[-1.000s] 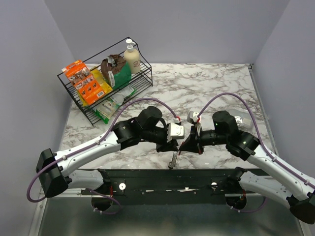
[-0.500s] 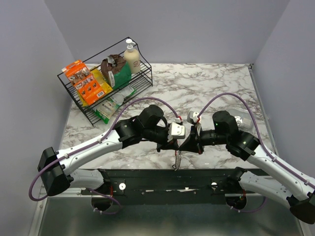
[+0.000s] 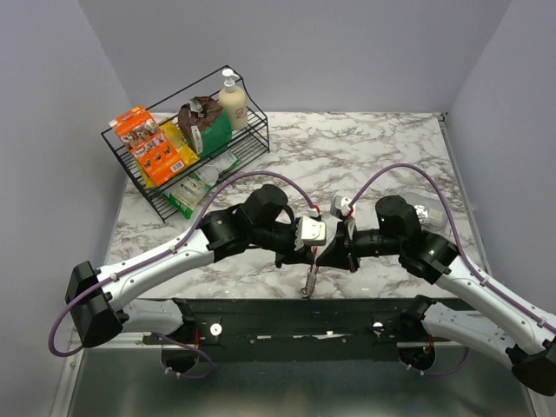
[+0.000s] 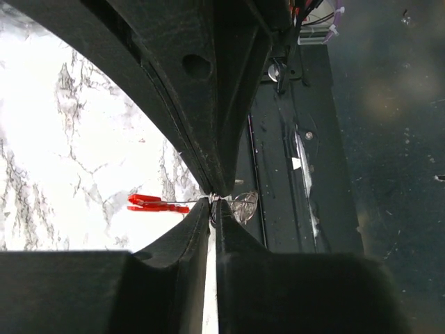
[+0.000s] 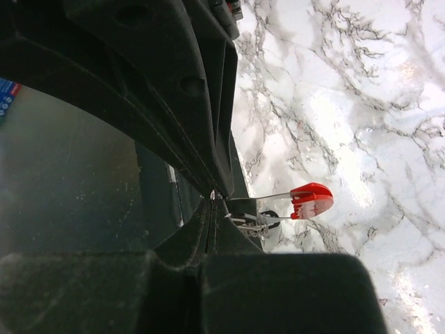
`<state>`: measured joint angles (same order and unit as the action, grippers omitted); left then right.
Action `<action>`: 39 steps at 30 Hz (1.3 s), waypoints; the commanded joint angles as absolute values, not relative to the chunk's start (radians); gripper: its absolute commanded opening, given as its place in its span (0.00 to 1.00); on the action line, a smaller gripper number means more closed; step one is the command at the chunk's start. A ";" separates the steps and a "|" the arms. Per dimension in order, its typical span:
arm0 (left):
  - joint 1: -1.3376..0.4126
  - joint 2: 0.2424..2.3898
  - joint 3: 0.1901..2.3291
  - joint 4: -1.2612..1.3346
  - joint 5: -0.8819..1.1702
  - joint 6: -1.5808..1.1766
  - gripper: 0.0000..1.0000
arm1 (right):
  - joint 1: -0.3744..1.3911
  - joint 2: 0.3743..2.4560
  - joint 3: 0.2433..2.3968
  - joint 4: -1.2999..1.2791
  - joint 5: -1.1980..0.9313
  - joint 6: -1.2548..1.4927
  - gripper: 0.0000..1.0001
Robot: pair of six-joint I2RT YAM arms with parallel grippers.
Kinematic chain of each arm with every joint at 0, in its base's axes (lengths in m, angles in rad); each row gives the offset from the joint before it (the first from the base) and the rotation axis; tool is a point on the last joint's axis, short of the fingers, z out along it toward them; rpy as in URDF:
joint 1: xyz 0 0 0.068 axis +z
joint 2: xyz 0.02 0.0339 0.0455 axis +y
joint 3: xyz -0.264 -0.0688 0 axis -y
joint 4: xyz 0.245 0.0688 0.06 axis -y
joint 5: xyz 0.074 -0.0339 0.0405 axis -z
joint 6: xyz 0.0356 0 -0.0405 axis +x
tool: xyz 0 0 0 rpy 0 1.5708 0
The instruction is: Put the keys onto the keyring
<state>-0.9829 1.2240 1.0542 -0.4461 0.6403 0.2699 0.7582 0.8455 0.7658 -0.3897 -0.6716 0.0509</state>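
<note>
The right gripper (image 5: 210, 202) has its fingers pressed together, and a thin wire of the keyring (image 5: 311, 200) runs straight into their tips, so it is clamped on the keyring. The left gripper (image 4: 212, 205) meets it tip to tip from the opposite side. Its fingers (image 4: 188, 243) stand a thin slit apart, with pale table showing through the gap. The same wire reaches their tips, but I cannot tell whether they pinch it or only lie against it.

The keyring's red clip (image 4: 156, 204) juts out sideways just beside the joined tips, over the marble. Its ribbed chain (image 5: 249, 223) hangs below them. From above, the chain (image 3: 309, 280) dangles clear of the surface, right at the near edge of the table (image 3: 365, 148), just short of the dark base frame (image 3: 287, 317). A small dark loop (image 5: 270, 221) sits against the chain; I cannot tell whether it is threaded on.

Both arms reach inward and meet near the middle of the near edge. Beyond the tips the marble runs open toward the back wall. A wire rack (image 3: 252, 143) of groceries stands well apart at the far left corner, and side walls close in the table on the left and right.
</note>
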 commanded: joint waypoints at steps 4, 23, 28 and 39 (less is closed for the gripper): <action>-0.982 1.232 1.091 -0.466 0.646 0.285 0.00 | 0.762 0.833 0.769 -0.356 -0.672 0.049 0.00; -0.982 1.094 0.890 -0.126 0.525 0.104 0.00 | 0.761 0.660 0.723 -0.315 -0.392 0.129 0.84; -0.982 1.002 0.773 0.058 0.479 0.026 0.00 | 0.761 0.574 0.689 -0.299 -0.333 0.146 0.86; -0.982 0.927 0.690 0.222 0.575 -0.048 0.00 | 0.761 0.546 0.647 -0.167 -0.616 0.083 0.75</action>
<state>-0.9829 0.9493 0.6922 0.1078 0.5140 -0.0128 0.7582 0.5541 0.6670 -0.2520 -0.4679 0.1177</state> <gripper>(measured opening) 0.009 0.767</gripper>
